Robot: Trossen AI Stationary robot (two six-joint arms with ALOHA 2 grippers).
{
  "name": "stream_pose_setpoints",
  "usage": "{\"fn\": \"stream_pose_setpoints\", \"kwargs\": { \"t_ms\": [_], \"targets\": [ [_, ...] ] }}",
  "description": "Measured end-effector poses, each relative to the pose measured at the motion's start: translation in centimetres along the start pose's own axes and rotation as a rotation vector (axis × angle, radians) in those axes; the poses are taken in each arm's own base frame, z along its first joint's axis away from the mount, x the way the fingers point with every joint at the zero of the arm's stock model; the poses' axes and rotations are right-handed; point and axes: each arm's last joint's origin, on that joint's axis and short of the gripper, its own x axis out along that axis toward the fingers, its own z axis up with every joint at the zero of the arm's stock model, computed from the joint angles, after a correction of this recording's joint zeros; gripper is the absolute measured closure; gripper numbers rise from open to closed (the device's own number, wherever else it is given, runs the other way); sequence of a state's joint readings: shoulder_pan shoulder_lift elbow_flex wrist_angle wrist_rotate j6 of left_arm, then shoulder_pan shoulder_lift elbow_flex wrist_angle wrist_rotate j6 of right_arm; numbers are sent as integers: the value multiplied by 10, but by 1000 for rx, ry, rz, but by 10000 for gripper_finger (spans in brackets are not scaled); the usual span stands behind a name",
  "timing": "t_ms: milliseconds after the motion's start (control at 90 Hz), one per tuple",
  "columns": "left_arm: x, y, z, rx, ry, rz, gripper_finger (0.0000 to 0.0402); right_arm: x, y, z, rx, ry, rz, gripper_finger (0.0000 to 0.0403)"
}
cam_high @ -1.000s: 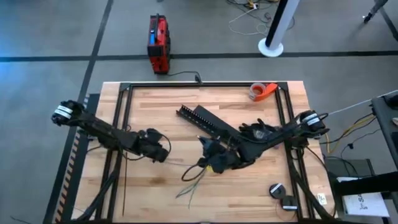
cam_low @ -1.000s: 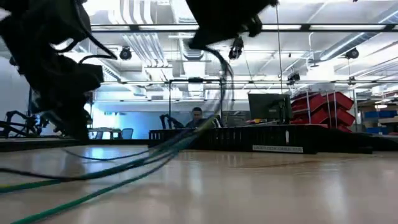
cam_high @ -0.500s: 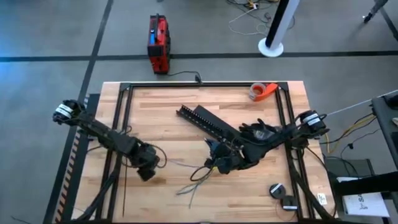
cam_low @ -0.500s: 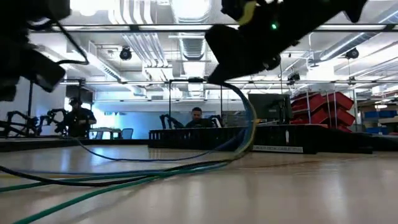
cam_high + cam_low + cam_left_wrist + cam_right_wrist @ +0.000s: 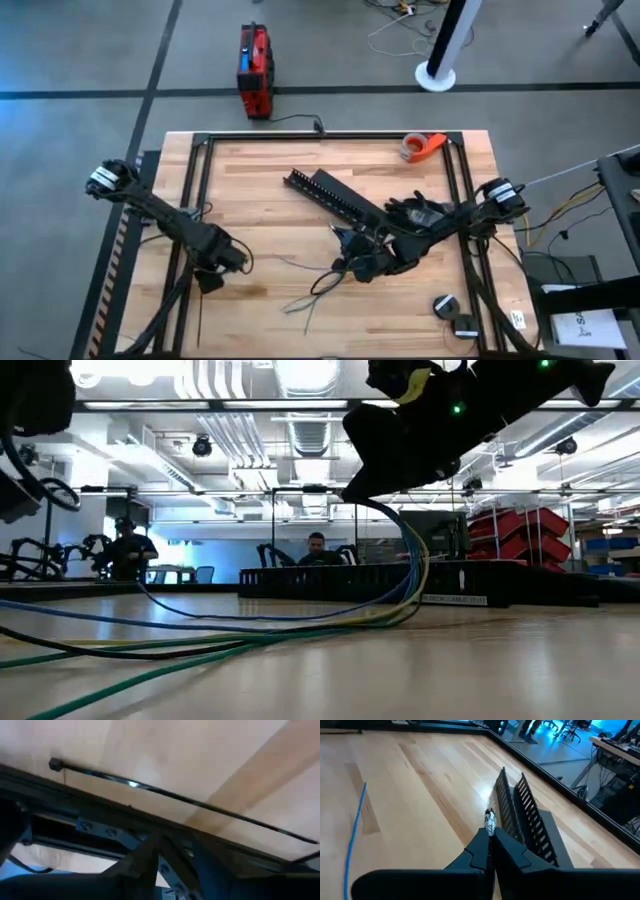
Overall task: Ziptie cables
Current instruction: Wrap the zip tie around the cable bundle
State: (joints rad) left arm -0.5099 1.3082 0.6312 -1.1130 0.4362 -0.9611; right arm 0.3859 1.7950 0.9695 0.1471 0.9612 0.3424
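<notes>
The right gripper [image 5: 362, 264] was clamped shut on one end of the cables [image 5: 318, 288], lifting it off the table [image 5: 270, 200] near the middle, probably so a tie could pass under, while the left gripper [image 5: 212, 280], its jaws' state unclear, hovered over a ziptie [image 5: 175, 797] by the left frame.

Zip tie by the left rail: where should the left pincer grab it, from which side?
Take the zip tie mid-strap, left pincer dropping from straight above, set across it. It lies flat on the wood close beside the frame rail, so a sideways approach looks blocked.
</notes>
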Motion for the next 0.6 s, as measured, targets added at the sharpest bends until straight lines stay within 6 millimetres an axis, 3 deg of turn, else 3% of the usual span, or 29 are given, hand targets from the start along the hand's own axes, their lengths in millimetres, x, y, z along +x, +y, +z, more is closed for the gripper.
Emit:
{"fn": "stream_pose_setpoints", "kwargs": {
  "t_ms": [600],
  "targets": [
    [45,-15,40,277,192,167,326,0,1,2,11,-10,3,400]
  ]
}}
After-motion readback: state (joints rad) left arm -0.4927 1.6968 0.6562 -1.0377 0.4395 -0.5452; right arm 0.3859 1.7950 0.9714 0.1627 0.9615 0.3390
